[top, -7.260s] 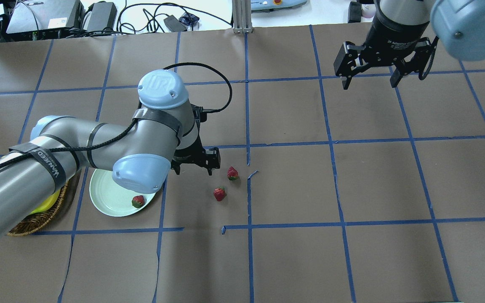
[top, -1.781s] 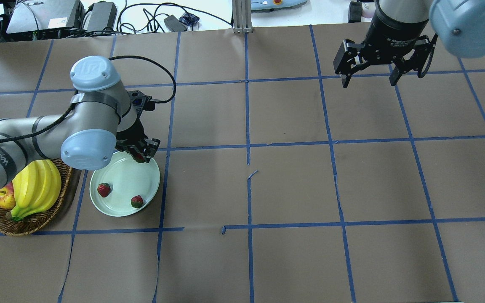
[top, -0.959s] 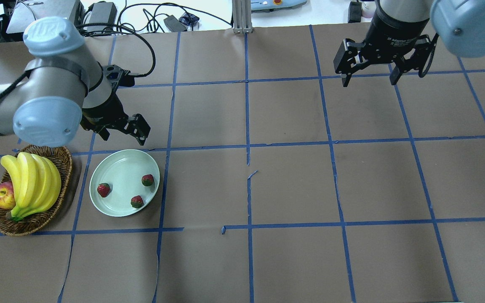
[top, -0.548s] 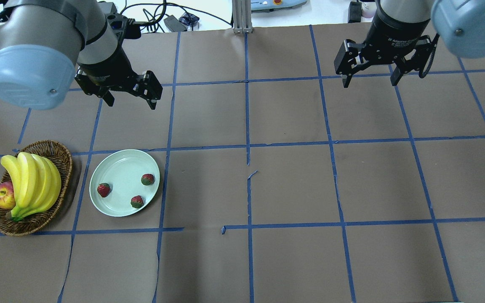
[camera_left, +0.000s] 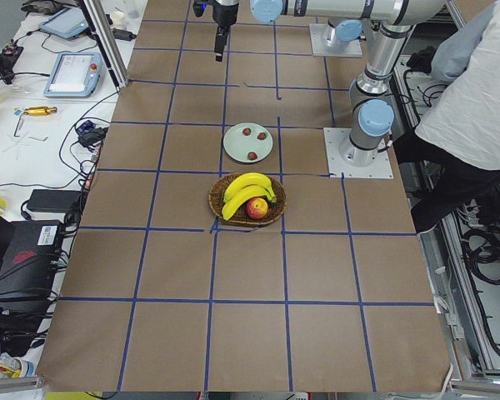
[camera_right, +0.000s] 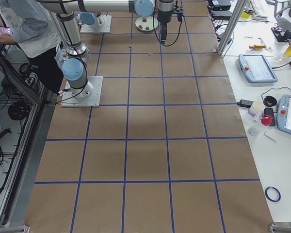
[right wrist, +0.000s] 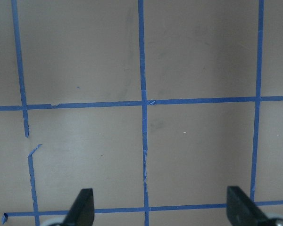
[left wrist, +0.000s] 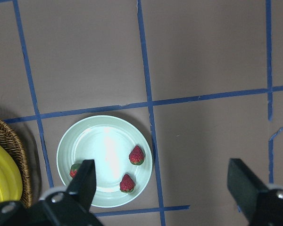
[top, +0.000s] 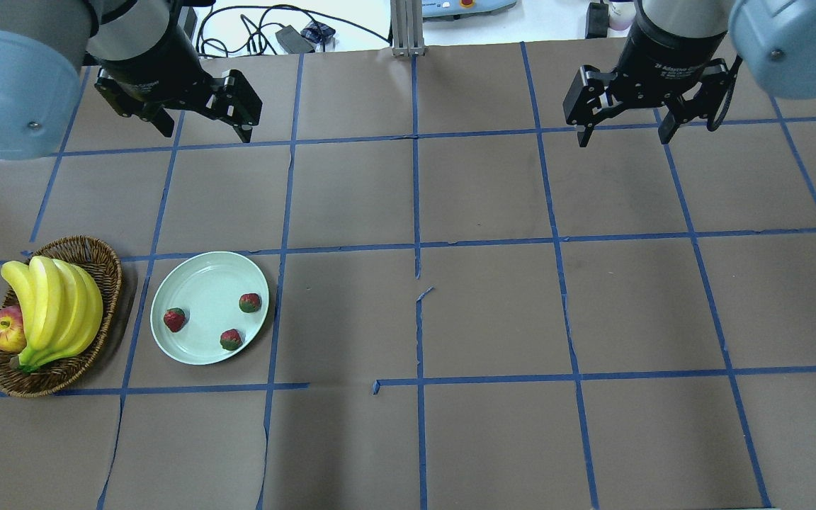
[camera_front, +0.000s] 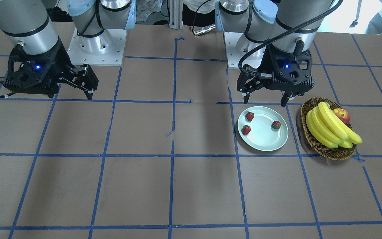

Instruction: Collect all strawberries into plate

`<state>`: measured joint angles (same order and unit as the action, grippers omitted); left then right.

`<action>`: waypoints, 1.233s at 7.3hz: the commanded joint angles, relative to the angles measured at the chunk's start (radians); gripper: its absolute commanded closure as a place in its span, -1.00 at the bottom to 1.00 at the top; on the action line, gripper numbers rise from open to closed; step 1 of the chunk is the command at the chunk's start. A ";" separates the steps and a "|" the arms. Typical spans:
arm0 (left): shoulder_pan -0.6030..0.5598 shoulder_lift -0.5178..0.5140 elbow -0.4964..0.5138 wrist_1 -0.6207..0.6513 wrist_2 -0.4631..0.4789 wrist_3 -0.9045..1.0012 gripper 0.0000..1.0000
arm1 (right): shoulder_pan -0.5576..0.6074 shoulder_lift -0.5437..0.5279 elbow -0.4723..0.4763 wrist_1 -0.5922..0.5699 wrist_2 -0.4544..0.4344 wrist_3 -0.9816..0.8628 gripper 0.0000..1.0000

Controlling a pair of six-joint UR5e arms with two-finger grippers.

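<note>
Brown tabletop [top: 493, 304], three strawberries [top: 250, 302] on plate [top: 202, 280], left claw [top: 206, 133] wide, farther off than before, right claw [top: 622, 140] wide.

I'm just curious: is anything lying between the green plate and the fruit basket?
Nothing lies there. In the overhead view, only bare brown table covering with one blue tape line separates the plate from the basket.
</note>
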<state>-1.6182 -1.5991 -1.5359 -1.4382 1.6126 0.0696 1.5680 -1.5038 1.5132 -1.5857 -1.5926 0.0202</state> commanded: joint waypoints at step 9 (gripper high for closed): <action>0.000 0.011 -0.010 -0.082 -0.003 -0.010 -1.00 | 0.003 -0.009 -0.008 -0.033 -0.006 0.001 -1.00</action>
